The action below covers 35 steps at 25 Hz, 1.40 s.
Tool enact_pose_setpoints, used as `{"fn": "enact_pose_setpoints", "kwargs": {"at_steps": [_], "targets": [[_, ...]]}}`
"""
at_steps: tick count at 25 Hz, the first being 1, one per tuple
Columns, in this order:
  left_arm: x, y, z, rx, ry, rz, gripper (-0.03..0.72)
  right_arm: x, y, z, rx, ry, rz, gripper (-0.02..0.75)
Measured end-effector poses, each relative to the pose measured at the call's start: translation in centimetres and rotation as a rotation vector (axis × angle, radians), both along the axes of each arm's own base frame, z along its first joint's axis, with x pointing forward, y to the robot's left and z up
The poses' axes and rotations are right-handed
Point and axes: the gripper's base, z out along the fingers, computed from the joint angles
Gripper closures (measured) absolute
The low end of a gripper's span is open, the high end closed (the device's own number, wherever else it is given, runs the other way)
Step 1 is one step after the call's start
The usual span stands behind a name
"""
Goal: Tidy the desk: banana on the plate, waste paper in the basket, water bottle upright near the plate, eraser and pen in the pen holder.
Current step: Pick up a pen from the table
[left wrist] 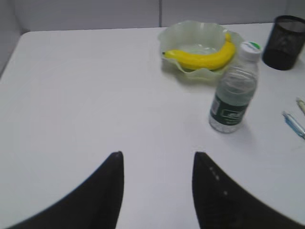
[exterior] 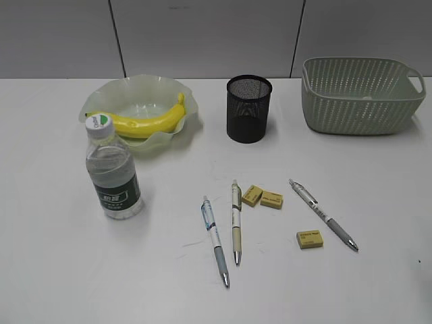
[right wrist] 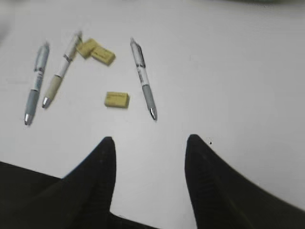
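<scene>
A yellow banana (exterior: 150, 123) lies in the pale green wavy plate (exterior: 101, 101); both also show in the left wrist view, the banana (left wrist: 202, 59) in the plate (left wrist: 186, 33). A water bottle (exterior: 113, 170) stands upright in front of the plate, also in the left wrist view (left wrist: 233, 90). Three pens (exterior: 215, 240) (exterior: 236, 219) (exterior: 322, 214) and three yellow erasers (exterior: 252, 196) (exterior: 272, 199) (exterior: 309, 239) lie on the table. A black mesh pen holder (exterior: 248, 108) stands behind them. My left gripper (left wrist: 157, 155) is open and empty. My right gripper (right wrist: 150, 138) is open and empty, near the pens (right wrist: 143, 71). No waste paper is in view.
A pale green basket (exterior: 361, 94) stands at the back right. Neither gripper shows in the exterior view. The table is white, with a grey wall behind it.
</scene>
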Motion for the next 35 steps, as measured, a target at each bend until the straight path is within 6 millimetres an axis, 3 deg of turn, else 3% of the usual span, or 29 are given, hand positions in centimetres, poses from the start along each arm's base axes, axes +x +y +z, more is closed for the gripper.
{"fn": "enact_pose_setpoints", "kwargs": {"at_steps": [6,11,15,20,22,24,27,29,31,35], "targets": [[-0.2,-0.1,0.0,-0.003,0.000,0.119,0.349,11.8,4.1,-4.8,-0.142,0.313,0.074,0.356],[-0.2,-0.1,0.0,-0.004,0.000,0.119,0.358,18.4,8.8,-10.7,-0.280,0.464,0.190,0.356],[-0.2,-0.1,0.0,-0.004,0.000,0.119,0.359,21.5,10.6,-14.6,-0.331,0.529,0.221,0.356],[-0.2,-0.1,0.0,-0.004,0.000,0.119,0.362,23.0,11.1,-17.5,-0.358,0.572,0.230,0.365],[-0.2,-0.1,0.0,-0.004,0.000,0.119,0.370,23.1,11.2,-18.1,-0.359,0.574,0.230,0.451],[-0.2,-0.1,0.0,-0.004,0.000,0.119,0.378,23.3,11.3,-18.1,-0.355,0.562,0.230,0.600],[-0.2,-0.1,0.0,-0.004,0.000,0.119,0.388,23.3,11.3,-17.5,-0.350,0.544,0.230,0.602],[-0.2,-0.1,0.0,-0.004,0.000,0.119,0.393,23.3,11.4,-15.8,-0.322,0.462,0.220,0.602],[-0.2,-0.1,0.0,-0.004,0.000,0.119,0.397,23.2,11.3,-12.2,-0.246,0.231,0.201,0.602],[-0.2,-0.1,0.0,-0.004,0.000,0.119,0.399,22.9,11.2,-4.9,-0.007,-0.454,0.133,0.602]]}}
